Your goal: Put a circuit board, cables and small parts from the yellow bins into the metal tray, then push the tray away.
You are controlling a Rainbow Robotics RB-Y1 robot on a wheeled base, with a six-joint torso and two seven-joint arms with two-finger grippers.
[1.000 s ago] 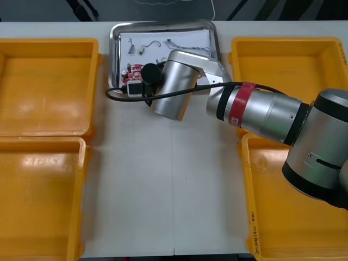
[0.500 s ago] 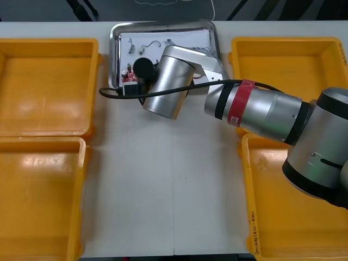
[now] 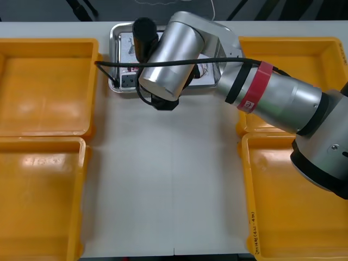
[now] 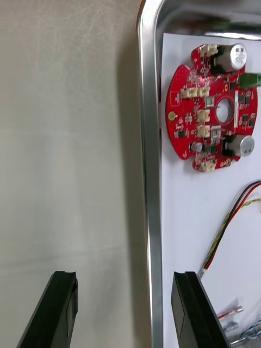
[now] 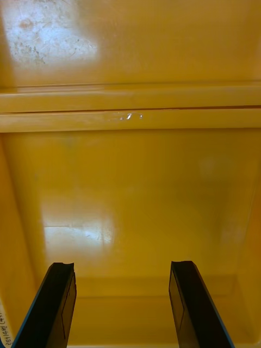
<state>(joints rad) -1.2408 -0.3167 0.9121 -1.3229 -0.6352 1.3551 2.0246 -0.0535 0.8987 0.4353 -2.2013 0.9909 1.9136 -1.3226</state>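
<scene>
The metal tray (image 3: 113,54), white inside, stands at the table's far middle. My right gripper (image 3: 163,102) points down at its near edge, open. In the right wrist view the right gripper (image 4: 125,310) straddles the tray's rim (image 4: 148,136), one finger (image 4: 62,304) over the table and the other (image 4: 190,304) over the white inside. A round red circuit board (image 4: 212,109) lies beyond the fingers near the tray's corner, also seen as the board (image 3: 132,70). A red and yellow cable (image 4: 231,223) lies beside it. My left gripper (image 5: 122,304) hangs open over a bin (image 5: 130,179).
Two yellow bins stand at the left (image 3: 49,87) (image 3: 38,196) and two at the right (image 3: 293,60) (image 3: 288,217). Bare table (image 3: 163,179) runs between them. My right arm's silver forearm covers much of the tray, with its black hose (image 3: 109,65) looping left.
My right arm has lifted, and its gripper is now over the tray's near edge. The tray stays about where it was.
</scene>
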